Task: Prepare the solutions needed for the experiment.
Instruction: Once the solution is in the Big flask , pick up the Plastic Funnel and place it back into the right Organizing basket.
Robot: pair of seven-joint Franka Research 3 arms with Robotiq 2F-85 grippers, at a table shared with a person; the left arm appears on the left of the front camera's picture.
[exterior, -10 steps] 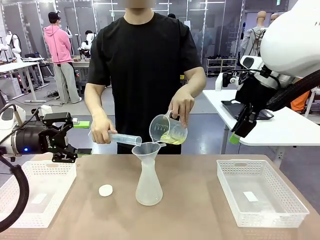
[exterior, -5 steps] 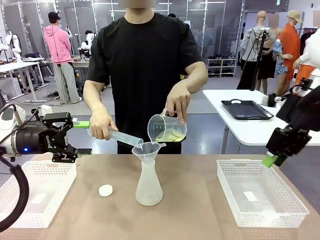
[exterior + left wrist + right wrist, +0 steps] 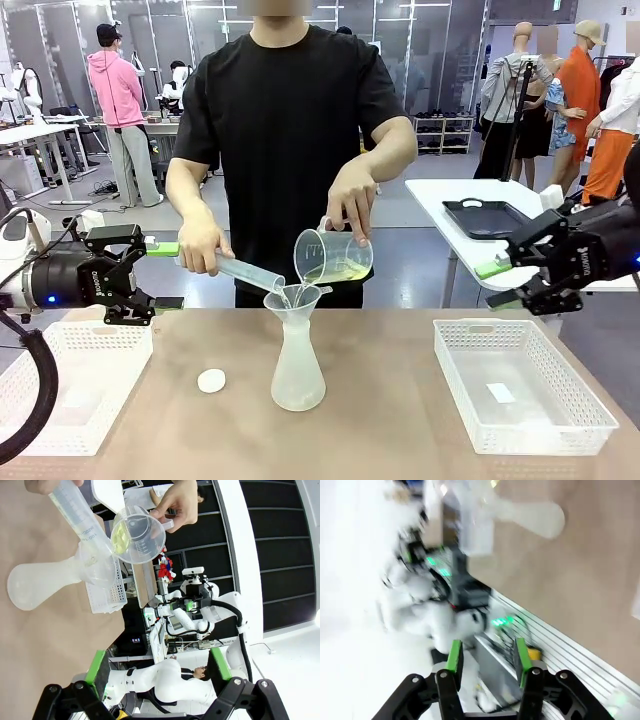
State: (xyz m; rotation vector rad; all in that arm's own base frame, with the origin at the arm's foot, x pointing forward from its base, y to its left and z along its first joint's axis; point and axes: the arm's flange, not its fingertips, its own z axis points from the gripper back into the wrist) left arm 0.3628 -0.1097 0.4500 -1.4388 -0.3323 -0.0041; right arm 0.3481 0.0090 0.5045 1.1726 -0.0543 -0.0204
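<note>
A frosted conical flask (image 3: 298, 372) stands mid-table. Over its funnel mouth a person tips a graduated cylinder (image 3: 245, 271) and a beaker (image 3: 333, 256) holding the pale yellow-green solutions (image 3: 340, 272); liquid trickles into the mouth. My left gripper (image 3: 165, 276) hovers open above the left tray, pointing at the person's cylinder hand. My right gripper (image 3: 500, 284) hangs open above the right tray's far edge, nothing between its fingers. The left wrist view shows the flask (image 3: 42, 584), beaker (image 3: 138, 534) and open left gripper (image 3: 156, 670). The blurred right wrist view shows the right gripper (image 3: 487, 657) and flask (image 3: 532, 517).
A small white round stopper (image 3: 211, 380) lies on the table left of the flask. White slotted trays sit at the left (image 3: 100, 335) and right (image 3: 470, 372) ends of the table. Behind the right arm stands another table with a dark tray (image 3: 485, 217).
My right arm has turned its gripper and moved it a little sideways, still high above the table. The person has tipped the cylinder and beaker closer over the flask mouth. The left arm has stayed still.
</note>
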